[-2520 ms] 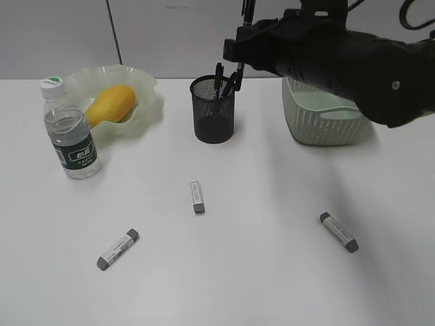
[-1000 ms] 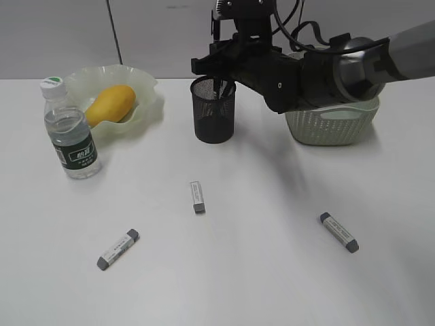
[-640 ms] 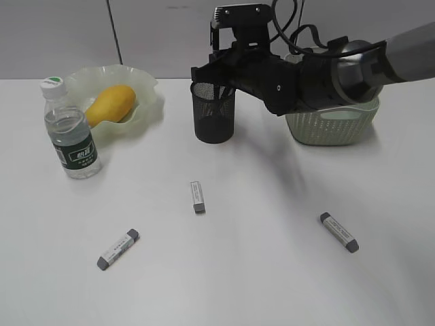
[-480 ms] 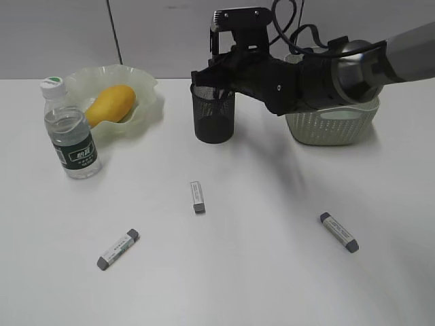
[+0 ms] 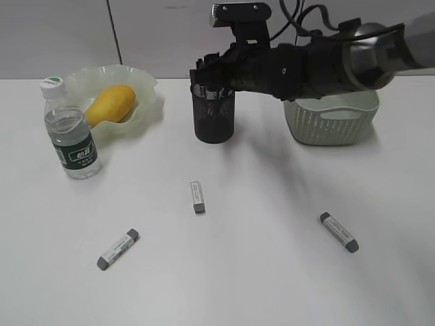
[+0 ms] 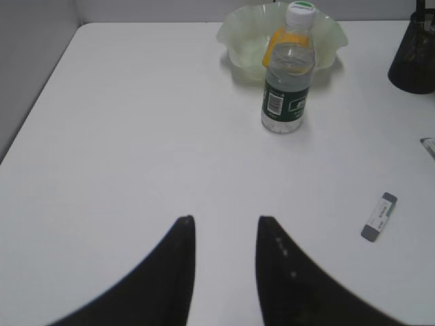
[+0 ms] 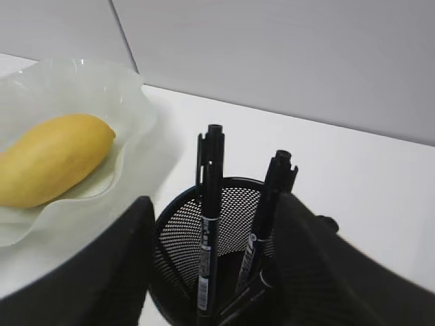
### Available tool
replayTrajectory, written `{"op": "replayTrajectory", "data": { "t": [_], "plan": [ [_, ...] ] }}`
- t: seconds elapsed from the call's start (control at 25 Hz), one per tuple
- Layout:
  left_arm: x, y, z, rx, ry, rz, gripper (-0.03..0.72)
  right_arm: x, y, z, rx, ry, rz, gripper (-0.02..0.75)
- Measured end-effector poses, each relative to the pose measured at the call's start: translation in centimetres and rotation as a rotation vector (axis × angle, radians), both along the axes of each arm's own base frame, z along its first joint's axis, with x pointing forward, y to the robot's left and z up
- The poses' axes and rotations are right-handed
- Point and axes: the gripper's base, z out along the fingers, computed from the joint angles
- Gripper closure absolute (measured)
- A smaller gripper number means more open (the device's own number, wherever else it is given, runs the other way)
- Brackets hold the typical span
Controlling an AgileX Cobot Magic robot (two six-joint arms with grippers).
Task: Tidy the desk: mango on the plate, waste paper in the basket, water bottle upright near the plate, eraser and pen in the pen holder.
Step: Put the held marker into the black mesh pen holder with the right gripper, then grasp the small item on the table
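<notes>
Water bottle (image 6: 288, 71): dark green label with white marks, too small to read. Pen (image 7: 206, 238) in pen holder (image 7: 204, 255): white print along black barrel, illegible. Erasers (image 5: 117, 248) on worktop: grey-white sleeves, faint print, unreadable. No legible text, brand or number elsewhere.

Item: pale grey back wall (image 5: 163, 37), plain, matt, running across the far side of what I face.
Item: thin dark vertical seam (image 5: 115, 34) in it, left of centre.

pen holder (image 5: 214, 115): black metal mesh | plate (image 5: 146, 92): translucent glossy | desk (image 5: 258, 272): matt white
</notes>
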Motion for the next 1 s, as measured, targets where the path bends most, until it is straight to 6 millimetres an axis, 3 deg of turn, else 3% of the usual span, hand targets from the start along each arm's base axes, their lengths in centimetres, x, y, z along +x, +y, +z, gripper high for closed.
{"op": "replayTrajectory", "data": {
  "t": [0.32, 0.64, 0.8, 1.0],
  "plan": [
    [0.0, -0.1, 0.0, -0.007, 0.0, -0.005, 0.449, -2.6, -0.5, 5.0, -0.034, 0.178, 0.078, 0.29],
    [0.0, 0.0, 0.0, 0.0, 0.0, 0.0, 0.449, -8.0, -2.2, 9.6, -0.152, 0.513, 0.214, 0.296],
    [0.0, 0.0, 0.0, 0.002, 0.0, 0.001, 0.449, -9.2, -4.0, 11.6, -0.147, 0.6, 0.174, 0.307],
    [0.0, 0.0, 0.0, 0.001, 0.0, 0.001, 0.449, -8.9, -8.9, 12.9, -0.186, 0.685, 0.039, 0.315]
  ]
}}
